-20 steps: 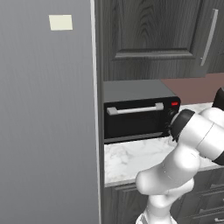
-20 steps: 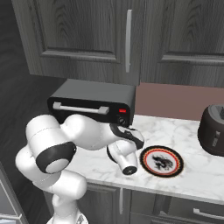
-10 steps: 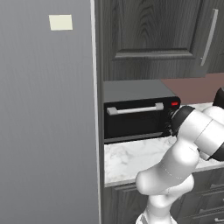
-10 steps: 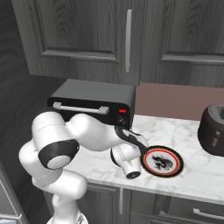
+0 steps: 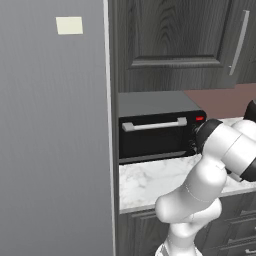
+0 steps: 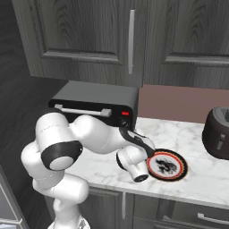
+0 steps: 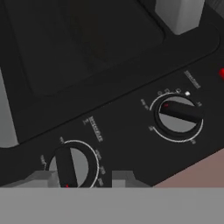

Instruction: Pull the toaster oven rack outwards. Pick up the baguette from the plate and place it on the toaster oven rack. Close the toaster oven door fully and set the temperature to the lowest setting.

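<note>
The oven (image 5: 157,131) stands on the worktop (image 6: 192,134) with its door (image 5: 155,135) shut. The plate (image 6: 166,164), beside it, is bare. The arm reaches to the control panel; the gripper (image 7: 83,178), part open, straddles the nearer knob (image 7: 72,167).

Toaster oven (image 6: 96,100): black box, grey top, door (image 5: 155,135) shut, upright, silver bar handle across its top edge. Sits directly ahead of my hand, close. Plate (image 6: 166,164): orange-red rim, flat on counter w/ nothing on it, beside my wrist.
</note>
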